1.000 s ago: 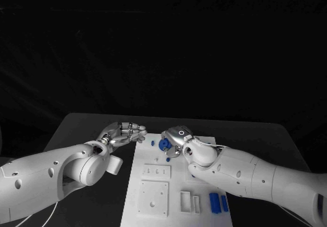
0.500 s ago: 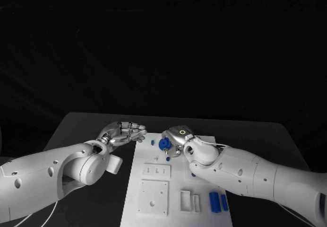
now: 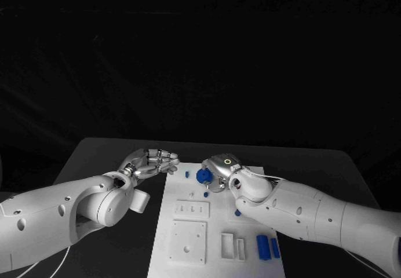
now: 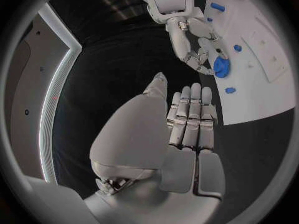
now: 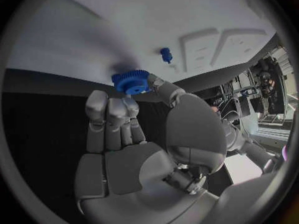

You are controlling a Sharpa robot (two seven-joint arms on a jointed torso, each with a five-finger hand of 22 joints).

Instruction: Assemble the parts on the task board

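We see the white task board [image 3: 219, 215] lying lengthwise on the black table [image 3: 109, 153], with both hands near its far end. The right hand [image 3: 219, 169] reaches over the board's far portion and pinches a blue gear [image 3: 203, 176] between its thumb and fingertips; in the right wrist view the gear [image 5: 131, 81] sits at the tips of the fingers [image 5: 112, 115], just above the white surface of the board [image 5: 187, 15]. Whether the gear touches the board or is held slightly off it, we cannot tell. A small blue peg [image 5: 166, 54] stands on the board a little nearer the robot than the gear, near two raised rectangular plates [image 5: 218, 47]. The left hand [image 3: 153, 162] hangs beside the board's edge, just across from the right hand, holding nothing; in the left wrist view its fingers [image 4: 192, 115] lie straight and close together, the thumb apart from them, so we read the hand as empty and loosely extended. From this view the right hand [image 4: 198, 49] appears ahead of the left fingertips, with the gear [image 4: 222, 66] at its fingertips and another small blue part [image 4: 229, 90] on the board near the left fingertips. Closer to the robot than the right hand, two blue cylinders [image 3: 268, 248] lie side by side on the board's near end, beside white rectangular blocks [image 3: 232, 247].
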